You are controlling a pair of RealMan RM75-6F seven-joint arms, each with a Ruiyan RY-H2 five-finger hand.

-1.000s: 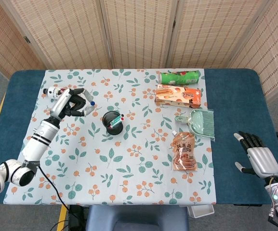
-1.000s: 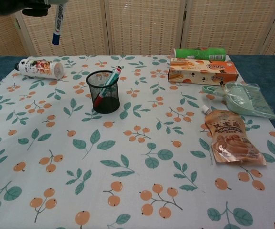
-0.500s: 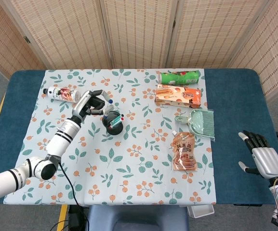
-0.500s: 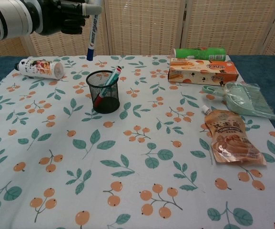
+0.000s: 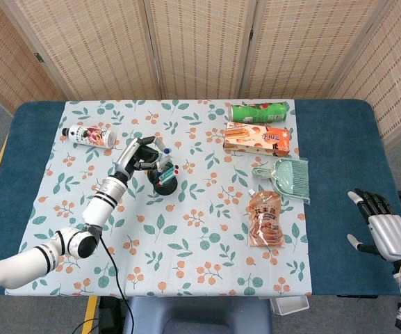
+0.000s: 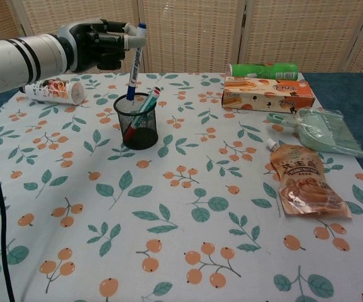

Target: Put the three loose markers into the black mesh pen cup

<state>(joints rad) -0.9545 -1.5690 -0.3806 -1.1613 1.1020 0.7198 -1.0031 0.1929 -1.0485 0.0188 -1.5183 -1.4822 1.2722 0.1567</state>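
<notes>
Above the black mesh pen cup [image 6: 136,121], my left hand [image 6: 102,45] pinches a blue marker [image 6: 134,63] upright, its tip at the rim beside two markers [image 6: 145,107] inside. Off the worktop's [image 5: 186,229] right edge, my right hand [image 5: 388,233] hangs empty, fingers spread.

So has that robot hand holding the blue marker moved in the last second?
Yes. The left robot hand has carried the blue marker rightward, away from the white bottle, to directly above the black mesh pen cup.

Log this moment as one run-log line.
left hand: holds blue marker, tip at cup rim | right hand: open, idle | cup: two markers inside
</notes>
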